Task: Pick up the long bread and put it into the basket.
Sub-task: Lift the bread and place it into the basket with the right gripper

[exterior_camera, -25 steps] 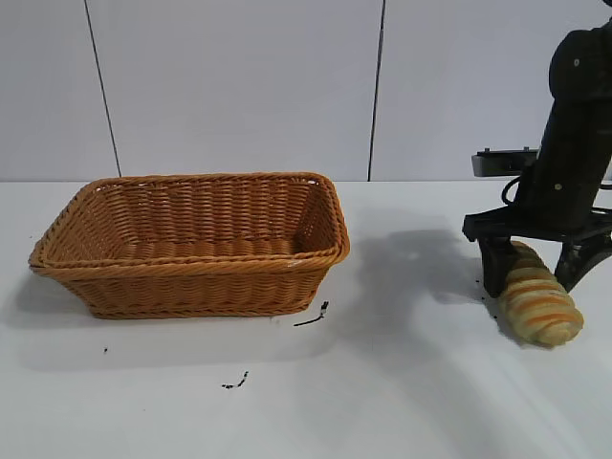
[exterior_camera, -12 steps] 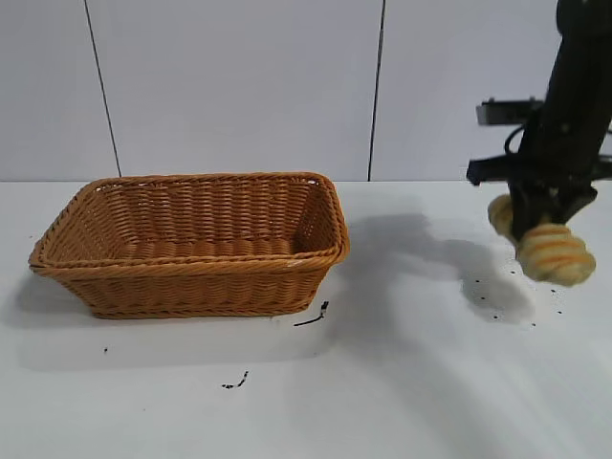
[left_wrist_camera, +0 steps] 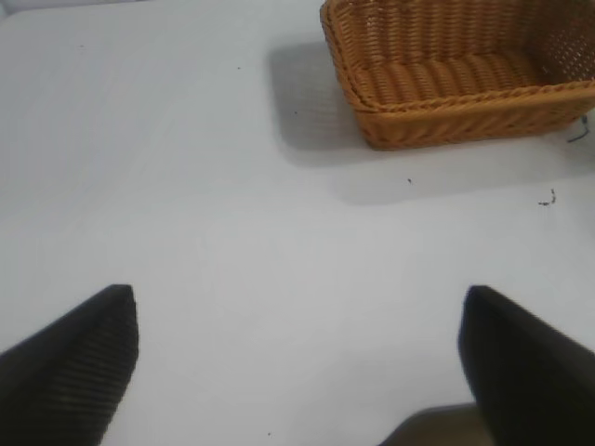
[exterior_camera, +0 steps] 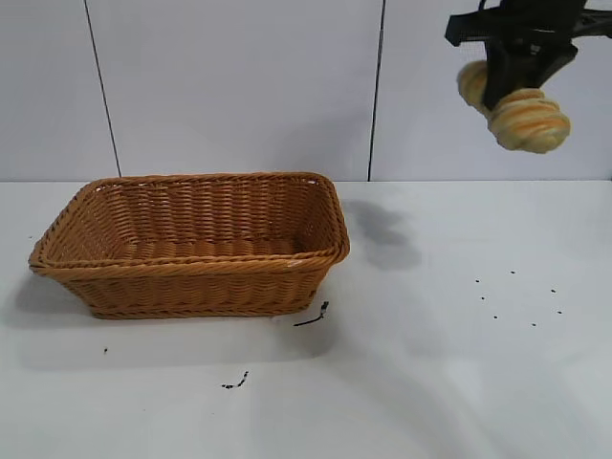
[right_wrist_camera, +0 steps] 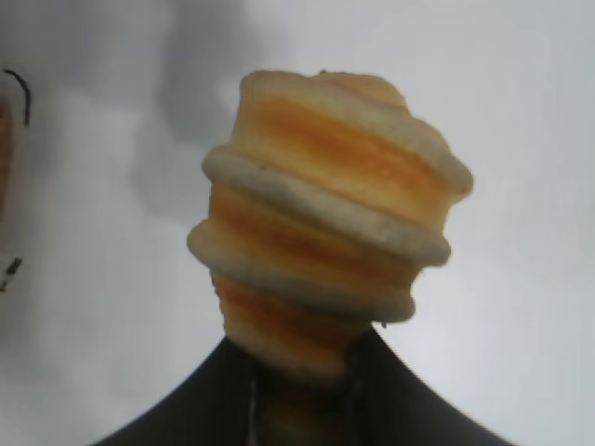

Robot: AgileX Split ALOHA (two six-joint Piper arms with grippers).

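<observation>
My right gripper [exterior_camera: 505,76] is shut on the long bread [exterior_camera: 524,119], a tan loaf with orange ridged stripes, and holds it high above the table at the upper right. In the right wrist view the long bread [right_wrist_camera: 325,242] sticks out from between the dark jaws of my right gripper [right_wrist_camera: 302,386]. The orange-brown wicker basket [exterior_camera: 191,277] stands on the table at the left, well apart from the bread, with nothing inside it. It also shows in the left wrist view [left_wrist_camera: 456,102]. My left gripper [left_wrist_camera: 297,362] is open over bare table, away from the basket.
A white table [exterior_camera: 430,382] runs to a white panelled wall behind. A small black scrap [exterior_camera: 312,316] lies by the basket's near right corner and another [exterior_camera: 235,382] lies in front. Dark crumbs [exterior_camera: 516,296] dot the table at the right.
My right gripper has lifted the long bread from the table at the right up to well above basket height, and a little leftward. The basket has not moved.
</observation>
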